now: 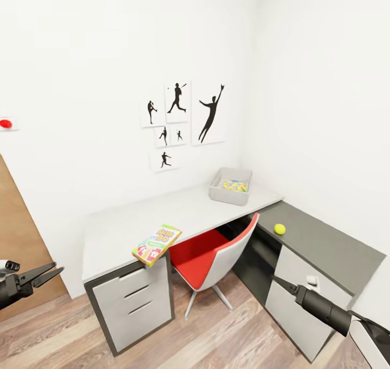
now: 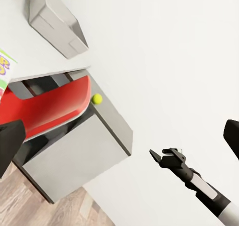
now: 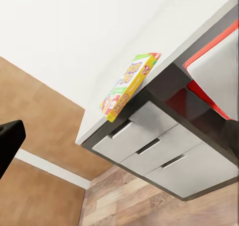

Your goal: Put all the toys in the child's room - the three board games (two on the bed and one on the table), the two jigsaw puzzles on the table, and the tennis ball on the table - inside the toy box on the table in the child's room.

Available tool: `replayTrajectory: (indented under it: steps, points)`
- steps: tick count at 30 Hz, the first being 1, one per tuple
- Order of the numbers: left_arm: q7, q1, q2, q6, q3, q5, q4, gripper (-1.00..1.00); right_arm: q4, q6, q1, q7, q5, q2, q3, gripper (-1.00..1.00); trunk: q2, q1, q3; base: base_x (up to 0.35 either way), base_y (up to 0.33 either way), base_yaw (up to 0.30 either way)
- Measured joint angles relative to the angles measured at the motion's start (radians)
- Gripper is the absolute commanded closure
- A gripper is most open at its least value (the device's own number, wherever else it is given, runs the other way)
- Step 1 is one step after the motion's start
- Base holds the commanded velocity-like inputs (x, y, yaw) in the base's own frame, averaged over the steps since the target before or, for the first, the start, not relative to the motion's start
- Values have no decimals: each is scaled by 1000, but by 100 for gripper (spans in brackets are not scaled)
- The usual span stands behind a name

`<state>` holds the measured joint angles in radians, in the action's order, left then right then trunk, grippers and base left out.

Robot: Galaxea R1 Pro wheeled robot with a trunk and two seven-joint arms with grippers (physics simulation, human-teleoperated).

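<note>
Left gripper (image 1: 50, 273): matte black — two slim, tapering pointed fingers, a small white cap behind them.
Right gripper (image 2: 158, 155): black, blocky knuckles.
Right forearm (image 1: 325, 310): glossy black cylinder — paler grey-white section further back.

Board game (image 1: 156, 244) cover lettering blurred; only the title 'Skip-Bo' legible.

The toy box (image 1: 230, 186) hides most of a jigsaw puzzle (image 1: 234, 185) behind its wall. The right pincer's jaws are open. The chair (image 1: 214, 254) hides the space under the worktop (image 1: 124, 226).
</note>
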<state>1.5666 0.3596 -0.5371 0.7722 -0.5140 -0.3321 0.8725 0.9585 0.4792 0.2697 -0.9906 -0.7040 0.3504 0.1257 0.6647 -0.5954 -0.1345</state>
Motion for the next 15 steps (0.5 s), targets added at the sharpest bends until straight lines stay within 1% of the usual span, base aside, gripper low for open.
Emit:
replayTrajectory:
  steps: [5, 15]
  points:
    - [0, 0, 0, -1, 0, 0, 0, -100, 0, 0, 0, 0, 0, 0, 0, -100, 0, 0, 8, -2, -80, 0]
    - [0, 0, 0, -3, 0, 0, 0, -100, 0, -1, 0, 5, 1, 0, 0, -100, 0, 0, 23, 0, -13, 0]
